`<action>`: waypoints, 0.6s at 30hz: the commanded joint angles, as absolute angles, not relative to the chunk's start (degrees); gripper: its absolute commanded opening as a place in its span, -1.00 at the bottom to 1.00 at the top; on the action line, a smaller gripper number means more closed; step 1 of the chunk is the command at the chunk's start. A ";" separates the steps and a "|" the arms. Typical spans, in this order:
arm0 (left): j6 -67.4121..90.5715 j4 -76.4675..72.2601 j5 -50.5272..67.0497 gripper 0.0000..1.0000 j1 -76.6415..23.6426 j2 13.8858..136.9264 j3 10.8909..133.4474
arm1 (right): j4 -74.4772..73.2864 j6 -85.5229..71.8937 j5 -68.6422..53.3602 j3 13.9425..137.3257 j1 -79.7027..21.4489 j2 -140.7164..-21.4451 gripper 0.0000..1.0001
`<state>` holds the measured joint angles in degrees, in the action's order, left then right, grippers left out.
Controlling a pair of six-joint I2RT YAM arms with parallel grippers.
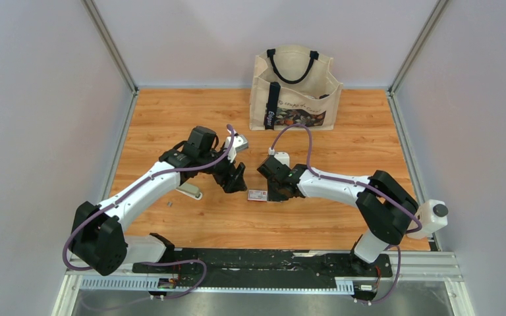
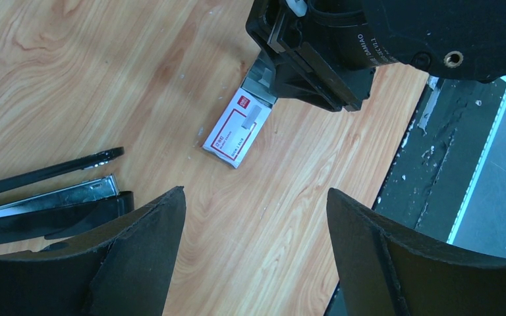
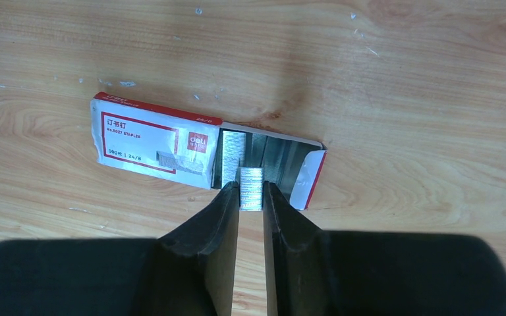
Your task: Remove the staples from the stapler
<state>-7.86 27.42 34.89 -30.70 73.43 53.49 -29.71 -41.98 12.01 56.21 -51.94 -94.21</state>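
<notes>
1 strip of staples (image 3: 250, 179) pinched in right gripper (image 3: 251, 191) at the open end of the box (image 3: 145, 141), likely to stow it; left gripper (image 2: 255, 195) spread wide, hovering clear beside the opened stapler (image 2: 49, 197)

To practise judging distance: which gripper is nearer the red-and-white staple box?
Right. The right gripper is at the open end of the staple box, pinching a staple strip; the left gripper hovers open on the box's other side, apart from it.
</notes>
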 commanded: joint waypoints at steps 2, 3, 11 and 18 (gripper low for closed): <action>-9.14 27.07 35.95 0.73 -30.94 71.89 53.35 | -28.91 -41.66 14.24 56.43 -52.21 -93.69 -0.55; -9.14 27.07 35.95 0.73 -30.94 71.89 53.35 | -29.00 -41.57 14.24 56.25 -52.21 -93.60 -0.54; -9.14 27.07 36.04 0.74 -30.94 71.89 53.26 | -28.39 -41.66 13.62 56.25 -52.12 -93.78 -0.55; -9.14 27.16 36.04 0.74 -30.94 71.90 53.35 | -28.39 -41.75 13.54 55.99 -52.12 -93.52 -0.43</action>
<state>-7.86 27.53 35.07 -30.70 73.43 53.49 -29.71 -41.98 12.45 56.18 -51.94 -94.21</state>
